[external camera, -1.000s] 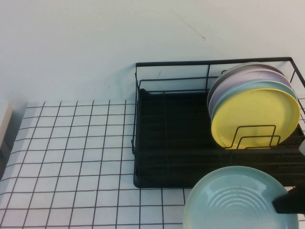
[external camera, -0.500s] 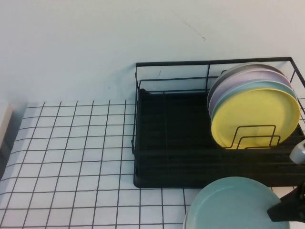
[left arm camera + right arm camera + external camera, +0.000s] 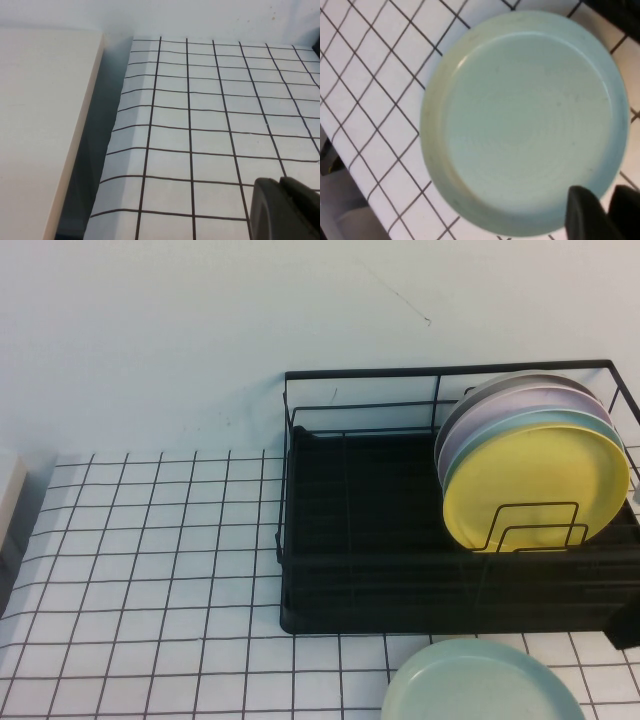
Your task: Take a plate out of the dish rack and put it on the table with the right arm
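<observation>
High view: the round pale mint-green plate (image 3: 482, 684) now lies flat on the white grid-lined table (image 3: 160, 570), just before the black wire dish rack (image 3: 400, 540). The right gripper (image 3: 600, 212), withdrawn, hovers parted and empty above its rim; the placement looks done. The left gripper (image 3: 285, 210) is parked, grip unclear.

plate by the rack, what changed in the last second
The mint-green plate went from tilted, held at its rim by the right gripper, to lying flat on the table, lower in the high view. That gripper has partly left the high view. The dish rack, its stacked plates and the left gripper stayed put.
</observation>
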